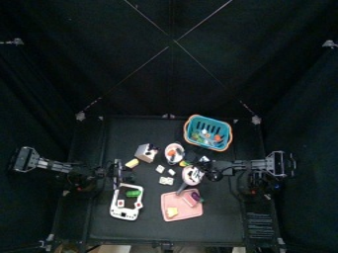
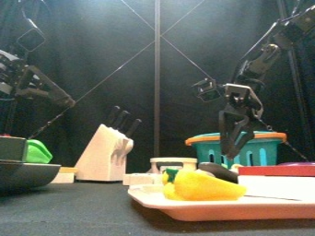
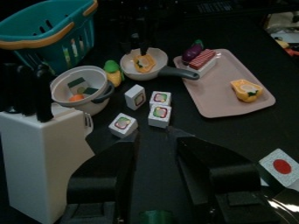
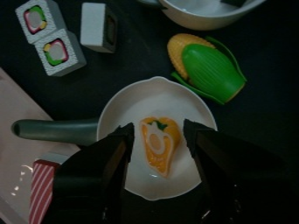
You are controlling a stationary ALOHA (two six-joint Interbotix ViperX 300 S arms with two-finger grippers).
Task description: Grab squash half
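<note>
Over the white pan [image 4: 152, 118], the right gripper [image 4: 156, 140] hangs spread around the squash half [image 4: 160, 143], untouched; left gripper [image 3: 158, 162] spread, well away.

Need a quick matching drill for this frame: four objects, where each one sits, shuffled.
Objects:
1. orange squash half
2. yellow corn cob in green husk
3. white knife block
4. teal plastic basket

Places:
A. on bare table beside the pan
B. in the small white pan
C. far corner of the table
D. nearest the left end effector

Pairs: 1-B, 2-A, 3-D, 4-C
</note>
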